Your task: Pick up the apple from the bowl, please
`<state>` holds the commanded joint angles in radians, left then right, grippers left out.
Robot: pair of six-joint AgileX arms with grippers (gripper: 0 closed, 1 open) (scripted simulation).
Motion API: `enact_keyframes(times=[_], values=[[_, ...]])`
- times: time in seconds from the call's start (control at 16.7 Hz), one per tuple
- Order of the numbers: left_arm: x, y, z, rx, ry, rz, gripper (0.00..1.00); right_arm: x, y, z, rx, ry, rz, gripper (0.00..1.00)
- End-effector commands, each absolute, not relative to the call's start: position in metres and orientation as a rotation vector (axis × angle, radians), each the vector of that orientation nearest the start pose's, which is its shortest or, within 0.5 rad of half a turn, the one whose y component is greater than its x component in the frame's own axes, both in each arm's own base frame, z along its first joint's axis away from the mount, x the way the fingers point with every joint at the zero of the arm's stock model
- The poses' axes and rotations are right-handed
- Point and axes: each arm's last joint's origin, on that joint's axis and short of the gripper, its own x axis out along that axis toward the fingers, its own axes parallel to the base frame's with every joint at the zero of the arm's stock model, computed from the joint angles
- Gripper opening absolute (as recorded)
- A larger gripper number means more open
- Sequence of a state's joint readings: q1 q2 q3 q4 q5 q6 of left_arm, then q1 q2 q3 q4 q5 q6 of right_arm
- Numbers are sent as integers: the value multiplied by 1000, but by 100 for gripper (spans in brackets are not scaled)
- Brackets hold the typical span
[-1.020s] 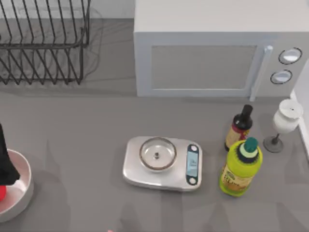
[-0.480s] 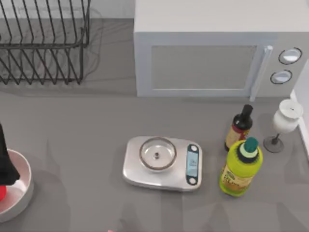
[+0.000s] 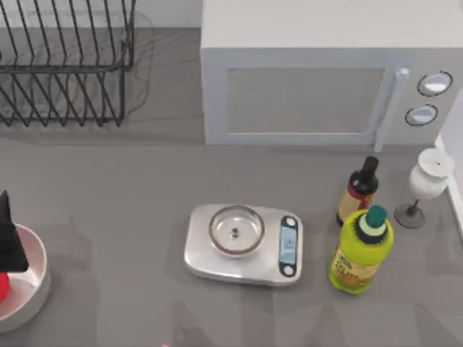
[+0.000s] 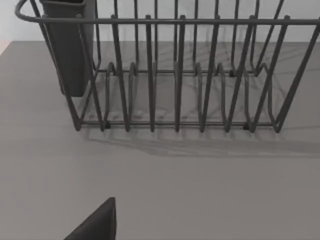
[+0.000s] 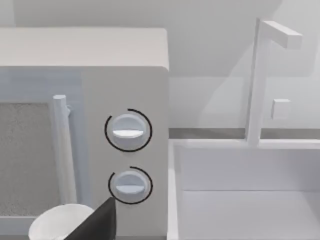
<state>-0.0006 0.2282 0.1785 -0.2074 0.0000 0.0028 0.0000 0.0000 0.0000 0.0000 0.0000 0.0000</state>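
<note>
The bowl, white-pinkish with a thick rim, sits at the table's front left and is cut off by the top view's left edge. The apple shows as a small red patch inside it, right at that edge. My left gripper is a dark shape hanging over the bowl's far side, just behind the apple and partly covering the bowl. A dark tip of it shows in the left wrist view, which looks at the dish rack. A dark tip of my right gripper shows in the right wrist view.
A black wire dish rack stands at the back left and a white microwave at the back. A silver scale lies mid-table. At the right stand a dark bottle, a yellow-green bottle and a white wine glass.
My left gripper's dark shape has shrunk a little toward the left edge over the bowl. Everything else is as it was.
</note>
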Motion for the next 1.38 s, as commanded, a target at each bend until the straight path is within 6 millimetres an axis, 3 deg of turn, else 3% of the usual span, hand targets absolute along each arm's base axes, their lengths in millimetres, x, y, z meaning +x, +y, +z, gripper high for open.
enact_keyframes(times=[0.36,0.78,1.02,1.38], values=[[151,0,205,9,844,-6,100,106,-1,160,0,0,0,100],[213,0,201,15,1449,-14,100,106,-1,160,0,0,0,100],[227,0,199,16,1569,-16,100,106,-1,160,0,0,0,100],[227,1,194,15,1572,-15,100,106,-1,160,0,0,0,100]])
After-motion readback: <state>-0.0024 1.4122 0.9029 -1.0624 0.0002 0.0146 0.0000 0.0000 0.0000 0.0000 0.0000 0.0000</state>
